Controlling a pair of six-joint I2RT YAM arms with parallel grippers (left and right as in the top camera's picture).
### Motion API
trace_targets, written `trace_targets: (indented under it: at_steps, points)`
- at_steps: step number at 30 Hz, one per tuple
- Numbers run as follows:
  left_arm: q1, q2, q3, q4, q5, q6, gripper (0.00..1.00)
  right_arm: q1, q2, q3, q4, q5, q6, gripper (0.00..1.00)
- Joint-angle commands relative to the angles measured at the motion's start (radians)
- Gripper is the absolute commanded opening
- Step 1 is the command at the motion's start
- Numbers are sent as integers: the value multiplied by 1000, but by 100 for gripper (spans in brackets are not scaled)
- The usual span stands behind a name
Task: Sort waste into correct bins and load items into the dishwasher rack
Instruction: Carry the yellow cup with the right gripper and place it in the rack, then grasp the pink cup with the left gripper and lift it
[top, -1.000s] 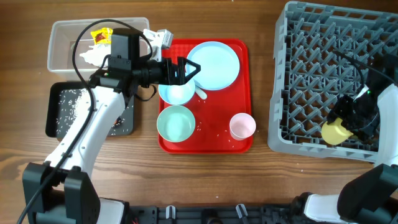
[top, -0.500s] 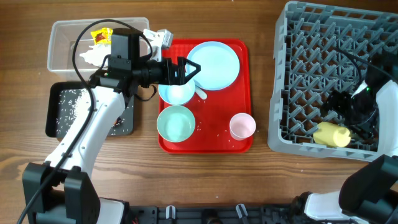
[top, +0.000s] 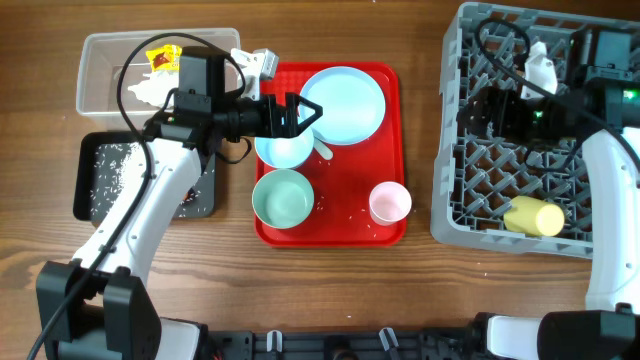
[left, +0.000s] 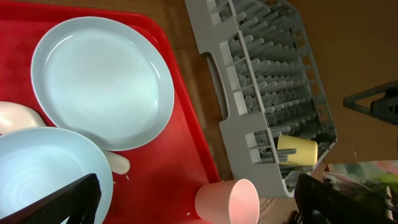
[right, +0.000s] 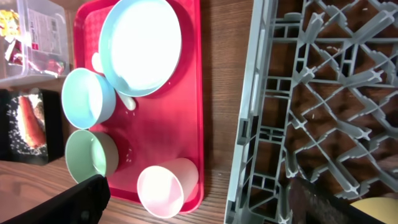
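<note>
Brown wood-grain table (top: 420, 290), even light, soft shadows.

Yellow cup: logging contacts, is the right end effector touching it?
Apart. Overhead view shows the yellow cup lying in the rack, well clear of the right end effector.

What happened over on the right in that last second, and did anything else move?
The right gripper let go of the yellow cup, which now lies on its side near the middle of the dishwasher rack's front edge. The arm then swung away toward the rack's far side, jaws open. The left gripper stayed hovering over the red tray, and nothing on it moved.
</note>
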Motion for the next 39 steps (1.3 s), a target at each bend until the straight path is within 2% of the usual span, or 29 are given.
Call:
trace_targets:
  at_steps: [1, 4, 6, 10, 11, 15, 19, 20, 22, 25, 30, 32, 33, 34, 37, 39]
  points:
    - [0, 7, 3, -21, -5, 6, 100, 3, -11, 15, 6, 28, -20, 96]
    - [-9, 7, 3, -20, 74, 6, 100, 3, -18, 16, 4, 24, -20, 96]
    - [-61, 7, 3, -25, 35, 6, 100, 2, -25, 16, 10, 25, -20, 96]
    - [-359, 8, 3, -48, -445, 6, 99, 3, -25, 16, 19, 25, -20, 98]
    - [-429, 11, 3, -50, -542, 6, 96, 3, -25, 16, 18, 25, -20, 98]
    - [-600, 77, 3, -63, -733, 6, 87, 3, -25, 16, 17, 25, -19, 99]
    - [-614, 220, 3, -48, -737, 5, 78, 3, -25, 16, 12, 25, -20, 99]
    - [-614, 256, 3, -46, -734, 2, 72, 3, -25, 16, 12, 25, -20, 99]
    - [-614, 281, 3, -39, -735, -10, 39, 3, -25, 16, 11, 25, -19, 99]
    - [-613, 266, 3, -40, -735, -10, 4, 3, -25, 16, 11, 25, -19, 99]
    - [-581, 164, 7, -77, -732, -44, 4, 3, -25, 15, 8, 15, -18, 99]
    - [-514, 46, 7, -103, -622, -48, 4, 3, -25, 14, 12, -29, -20, 99]
    - [-460, -12, 7, -103, -494, -47, 4, 3, -25, 13, 18, -61, -21, 99]
    - [-370, -77, 7, -98, -301, -46, 4, 4, -25, -2, 36, -140, -52, 99]
    - [-188, -124, 7, -87, 143, 19, 4, 4, -25, -66, 90, -449, -226, 99]
    - [-95, -116, 6, -93, 436, 106, 4, 4, -25, -134, 142, -758, -386, 100]
